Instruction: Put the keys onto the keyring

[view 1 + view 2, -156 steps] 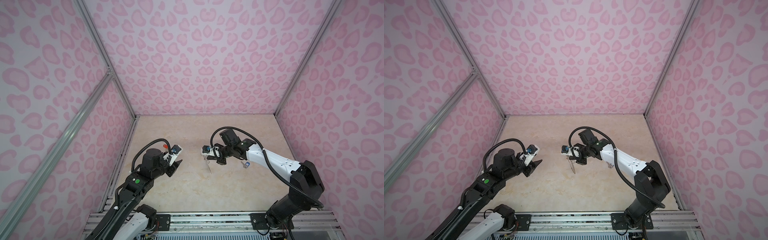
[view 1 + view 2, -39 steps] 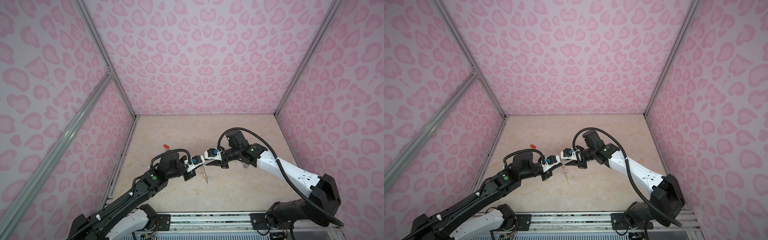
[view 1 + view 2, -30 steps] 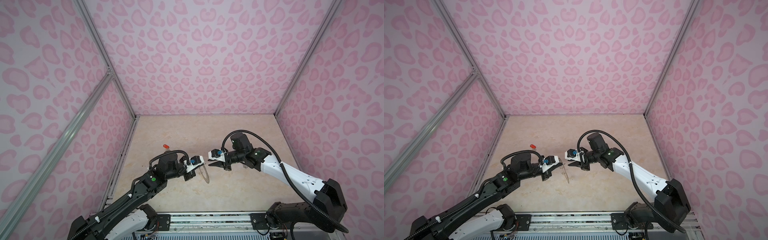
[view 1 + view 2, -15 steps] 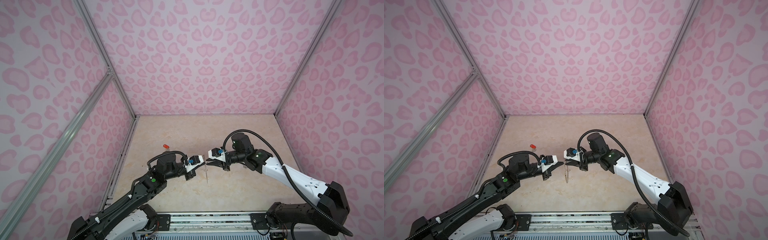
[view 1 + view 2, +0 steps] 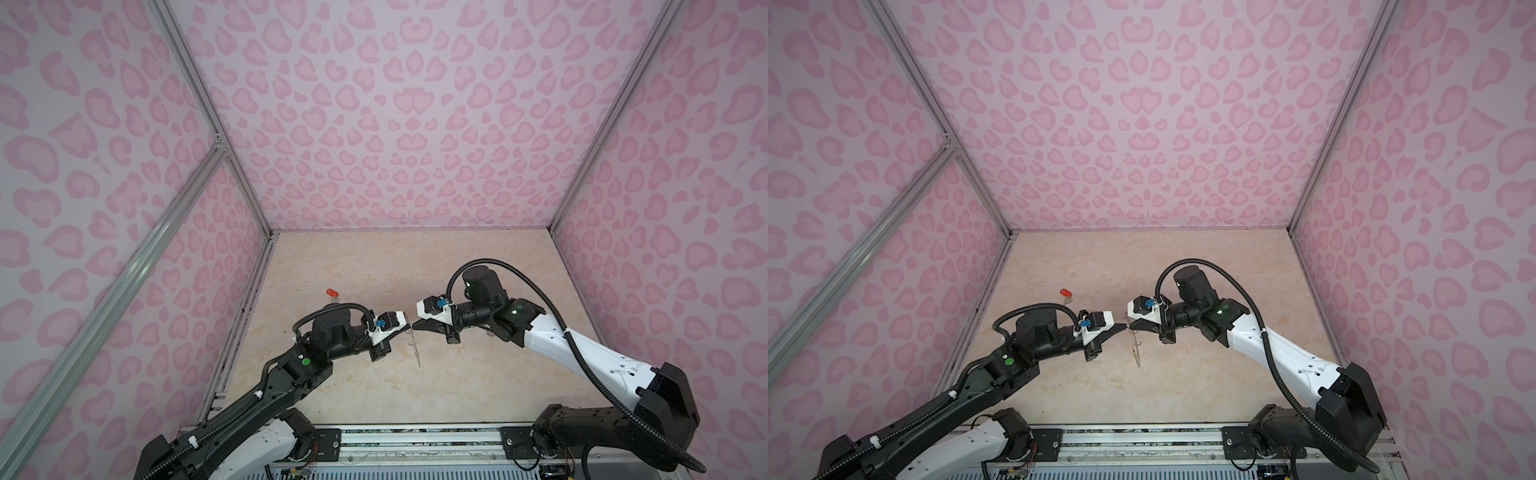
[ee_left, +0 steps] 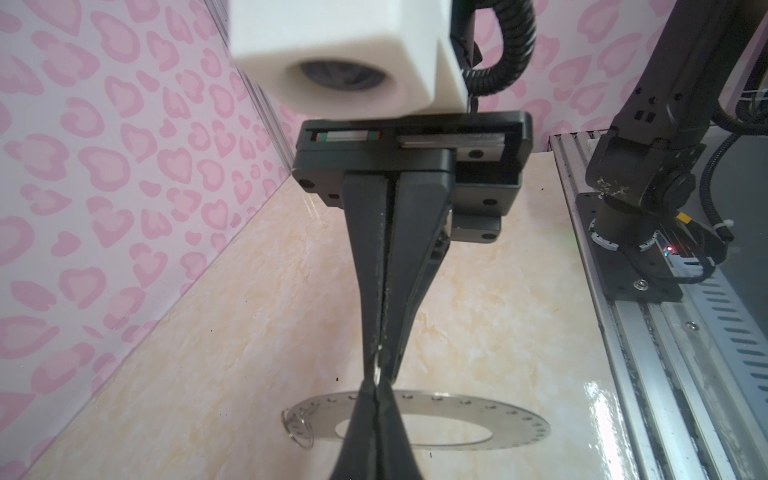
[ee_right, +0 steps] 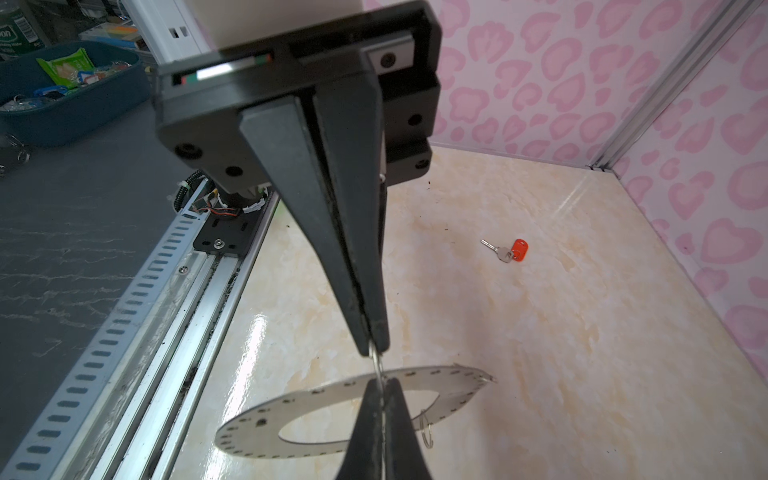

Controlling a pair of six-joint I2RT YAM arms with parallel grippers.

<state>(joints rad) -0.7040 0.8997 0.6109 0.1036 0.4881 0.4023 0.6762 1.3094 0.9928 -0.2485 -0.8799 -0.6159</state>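
Observation:
The keyring (image 6: pixel 498 419), a flat grey disc with a wide hole, hangs edge-on above the floor between both arms in both top views (image 5: pixel 415 351) (image 5: pixel 1136 351). My left gripper (image 6: pixel 376 388) (image 5: pixel 408 328) is shut on a small wire loop at its rim. My right gripper (image 7: pixel 380 384) (image 5: pixel 416 328) meets it tip to tip and is shut on the same loop. Another wire loop (image 7: pixel 426 428) dangles from the rim. One of the keys, with a red-orange tag (image 7: pixel 513 251) (image 5: pixel 331 293), lies on the floor behind the left arm.
Pink patterned walls close in the marble floor on three sides. An aluminium rail (image 5: pixel 415 436) with both arm bases runs along the front edge. A dark blue bin (image 7: pixel 70 95) of oddments stands outside the cell beyond the rail.
My right gripper, open and slightly back a second ago, has moved up to the left fingertips and shut on the wire loop. The left gripper has stayed shut, holding the keyring.

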